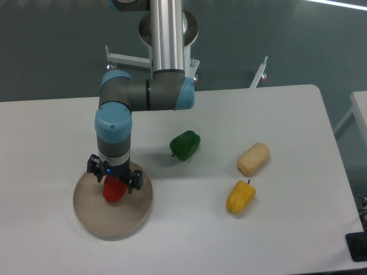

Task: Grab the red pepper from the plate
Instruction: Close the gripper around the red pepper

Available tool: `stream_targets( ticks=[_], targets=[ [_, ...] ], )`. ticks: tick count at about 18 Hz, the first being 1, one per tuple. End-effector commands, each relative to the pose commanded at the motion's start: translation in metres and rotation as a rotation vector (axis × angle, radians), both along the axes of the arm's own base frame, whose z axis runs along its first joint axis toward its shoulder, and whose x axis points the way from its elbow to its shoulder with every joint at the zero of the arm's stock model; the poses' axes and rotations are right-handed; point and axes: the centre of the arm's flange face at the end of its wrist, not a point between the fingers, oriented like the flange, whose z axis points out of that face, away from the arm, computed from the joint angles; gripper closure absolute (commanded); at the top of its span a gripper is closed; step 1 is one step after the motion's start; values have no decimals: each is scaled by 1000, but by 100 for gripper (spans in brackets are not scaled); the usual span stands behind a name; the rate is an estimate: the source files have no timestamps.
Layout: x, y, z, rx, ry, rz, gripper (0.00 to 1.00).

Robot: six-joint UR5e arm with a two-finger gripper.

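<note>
Dark grey-green wall fills the background behind a broad white surface with rounded corners. Near the front left of it lies a round, flat beige-tan plate with a low rim. On the plate, a little left of its middle and towards the back, rests a small glossy red bell pepper; only its lower part shows, since the black two-finger pincer is directly over it and covers its top. The pincer's fingers stand on either side of the pepper, one at the left and one at the right, reaching down along its upper flanks. Whether they press on the pepper or stand just off it cannot be told from this view.

Above the pincer rises the arm's wrist, a grey cylinder with a light-blue cap, standing upright. It joins a grey elbow section with another blue cap, and from there a silver tube goes up out of the picture.

Well apart from the plate, towards the middle of the surface, lies a glossy dark green bell pepper on its side. Further right is a pale, cream-coloured oblong bread roll, and just in front of it a yellow bell pepper with a short dark stem pointing up.
</note>
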Motion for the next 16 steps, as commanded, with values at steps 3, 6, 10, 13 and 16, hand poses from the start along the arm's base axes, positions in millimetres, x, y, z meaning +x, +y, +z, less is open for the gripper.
stream_targets(
  ticks=[3,6,10,13,16],
  targets=[
    [0,0,-3,-5,1,-3,0],
    [0,1,-5,-6,1,-7,5],
    [0,1,-5,-7,1,-9,16],
    [0,0,-4,-6,1,-9,27],
    [-1,1,-3,-2,3,-13,36]
  ],
)
